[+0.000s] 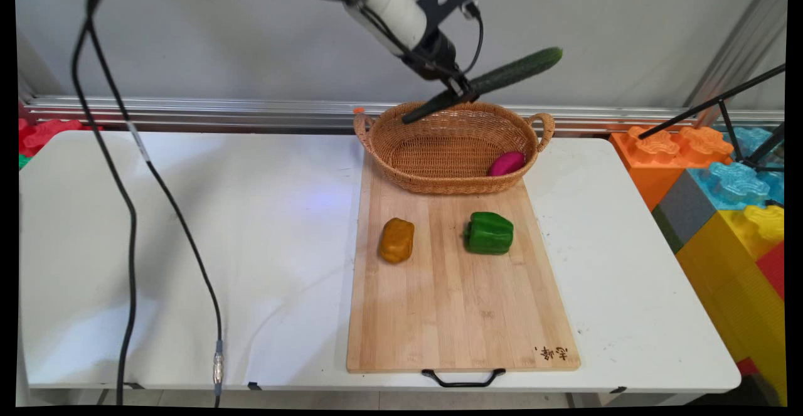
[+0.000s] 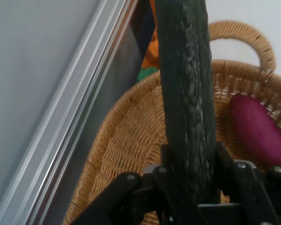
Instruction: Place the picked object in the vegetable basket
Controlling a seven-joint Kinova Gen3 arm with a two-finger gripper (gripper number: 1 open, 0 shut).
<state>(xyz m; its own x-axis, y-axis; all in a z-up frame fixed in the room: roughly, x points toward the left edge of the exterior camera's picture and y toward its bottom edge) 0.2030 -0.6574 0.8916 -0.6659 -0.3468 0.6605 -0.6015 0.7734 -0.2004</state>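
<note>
Two veggies sit loose on the wooden cutting board (image 1: 461,303): an orange pepper (image 1: 396,240) at about 9 o'clock from the board's middle and a green pepper (image 1: 489,233) just right of it, well apart from each other. One purple-red thing, maybe an eggplant or sweet potato (image 1: 507,163), is already lying in the wicker basket (image 1: 401,152), tucked at the 3 o'clock end of it. The basket rests on the board's far edge.

As for the gripper (image 1: 463,91), it's clamped on a dark green cucumber (image 1: 502,77), fingers pressed on both sides nearer its low end, you can see that pretty clearly in the hand view (image 2: 189,187). The cucumber is up in the air above the basket's back rim, not touching it.

So progress-wise, my read: one item in the basket, one hanging over it, two on the board.

Cucumber's long axis is tilted, running from low at roughly 8 o'clock to high at 2 o'clock in the main view. Low end hangs over the basket's far rim, high end pokes toward the wall.
</note>
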